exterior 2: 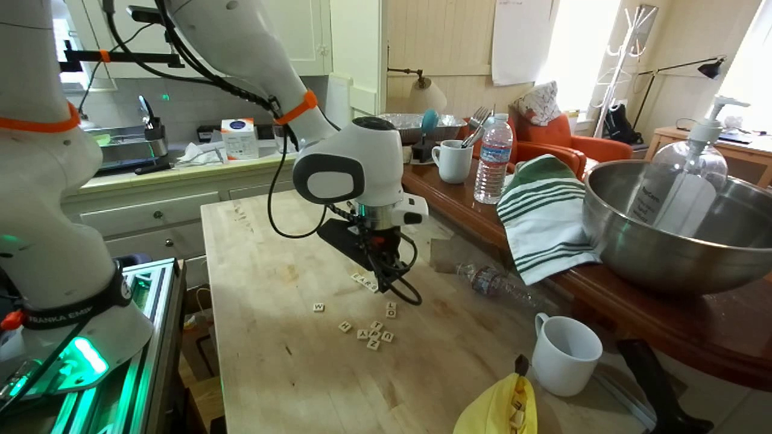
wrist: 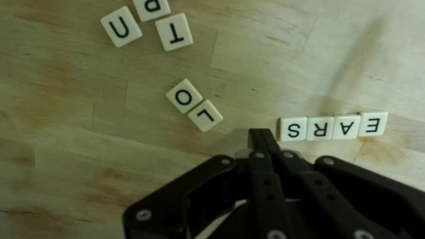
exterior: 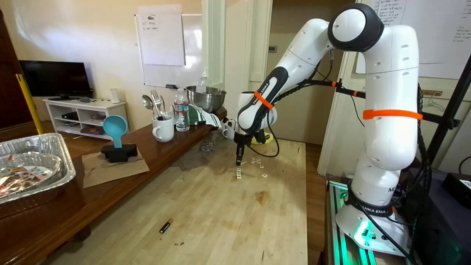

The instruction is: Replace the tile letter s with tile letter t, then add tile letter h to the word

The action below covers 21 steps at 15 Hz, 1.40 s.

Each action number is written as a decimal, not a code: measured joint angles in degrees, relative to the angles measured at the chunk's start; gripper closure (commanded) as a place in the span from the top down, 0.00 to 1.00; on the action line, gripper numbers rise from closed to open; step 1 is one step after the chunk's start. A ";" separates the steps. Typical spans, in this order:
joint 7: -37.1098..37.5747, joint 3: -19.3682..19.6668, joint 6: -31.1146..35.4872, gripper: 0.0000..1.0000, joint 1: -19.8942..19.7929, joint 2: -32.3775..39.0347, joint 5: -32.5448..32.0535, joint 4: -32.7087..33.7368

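In the wrist view, the tile letter s (wrist: 293, 128) ends a row with R (wrist: 319, 128), A (wrist: 345, 127) and E (wrist: 373, 123). My gripper (wrist: 262, 131) is shut with nothing between its fingertips, just beside the free side of the s; whether it touches the tabletop cannot be told. Tile letter t (wrist: 174, 32) lies farther off, close to P and U. A separate tile that looks like tile letter h (exterior 2: 344, 326) shows in an exterior view. The whole row (exterior: 238, 173) lies by the gripper (exterior: 238, 164) in an exterior view too.
Loose tiles O (wrist: 184, 96) and L (wrist: 205, 115) lie between the row and the t. Tile W (exterior 2: 318, 307) sits apart. Around the table are a white mug (exterior 2: 566, 355), a yellow pouch (exterior 2: 494, 410), a lying plastic bottle (exterior 2: 491, 282) and a battery (exterior: 166, 225).
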State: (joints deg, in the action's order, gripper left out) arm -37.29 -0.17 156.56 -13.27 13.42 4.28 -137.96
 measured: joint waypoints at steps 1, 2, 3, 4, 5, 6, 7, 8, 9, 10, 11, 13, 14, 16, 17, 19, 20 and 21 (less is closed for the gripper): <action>-0.39 -0.34 0.00 0.00 0.03 0.00 0.04 -0.06; -0.73 -0.66 0.00 0.00 0.05 0.01 0.04 -0.16; -1.10 -0.95 0.00 0.00 0.07 0.01 0.04 -0.31; -1.40 -1.19 0.00 0.00 0.08 0.03 0.04 -0.45; -1.65 -1.38 0.00 0.00 0.09 0.05 0.04 -0.56; -1.91 -1.50 -0.01 0.00 0.09 0.07 0.04 -0.64; -2.22 -1.57 -0.03 0.00 0.09 0.07 0.04 -0.71; -2.49 -1.61 -0.03 0.00 0.09 0.07 0.05 -0.77; -2.70 -1.63 -0.03 0.00 0.09 0.07 0.05 -0.81; -2.99 -1.65 -0.03 0.00 0.09 0.07 0.09 -0.84; -3.30 -1.69 -0.03 0.00 0.09 0.07 0.13 -0.88; -3.63 -1.72 -0.03 0.00 0.09 0.07 0.13 -1.00; -3.66 -1.71 -0.03 0.00 0.09 0.07 0.13 -1.10; -3.66 -1.70 -0.03 0.00 0.09 0.06 0.09 -1.14; -3.66 -1.68 -0.03 0.00 0.09 0.06 0.03 -1.14; -3.65 -1.47 -0.03 0.00 0.16 0.06 -0.34 -1.14; -3.59 -1.23 -0.02 0.00 0.25 0.06 -0.60 -1.14; -3.46 -0.91 0.00 0.00 0.33 0.06 -0.91 -1.14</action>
State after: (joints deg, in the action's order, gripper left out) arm -40.75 -1.08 156.56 -12.94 13.48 3.37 -139.10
